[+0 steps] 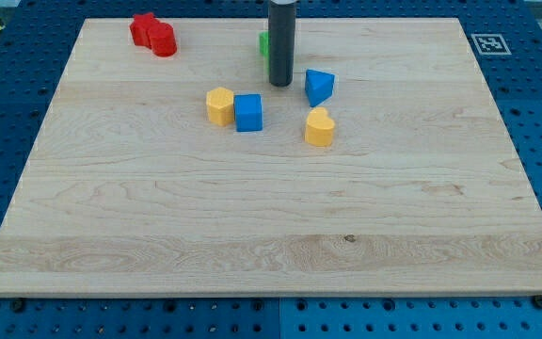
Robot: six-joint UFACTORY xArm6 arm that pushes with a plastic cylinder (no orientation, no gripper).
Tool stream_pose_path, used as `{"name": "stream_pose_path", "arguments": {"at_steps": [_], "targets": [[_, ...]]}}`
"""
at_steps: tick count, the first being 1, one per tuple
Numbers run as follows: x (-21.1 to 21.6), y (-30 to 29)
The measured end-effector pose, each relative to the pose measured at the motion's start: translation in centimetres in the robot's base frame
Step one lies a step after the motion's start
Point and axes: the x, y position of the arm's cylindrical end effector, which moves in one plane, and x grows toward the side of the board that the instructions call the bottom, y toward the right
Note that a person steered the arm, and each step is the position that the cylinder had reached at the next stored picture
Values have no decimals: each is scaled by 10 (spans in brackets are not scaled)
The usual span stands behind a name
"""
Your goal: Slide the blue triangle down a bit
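The blue triangle (318,87) lies on the wooden board (271,217) above the view's centre. My tip (280,84) is just left of it, a small gap apart, at about the same height. A blue cube (248,112) sits down-left of my tip, touching a yellow hexagon block (219,105) on its left. A yellow heart-shaped block (319,128) lies just below the blue triangle. A green block (263,44) is mostly hidden behind the rod.
Two red blocks (152,34) sit together near the board's top left corner. A tag marker (488,42) lies off the board's top right corner. Blue perforated table surrounds the board.
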Motion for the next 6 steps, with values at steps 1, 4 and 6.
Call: {"name": "stream_pose_path", "arguments": {"at_steps": [1,4,6], "targets": [[-14,0],[-32,0],[-1,28]]}}
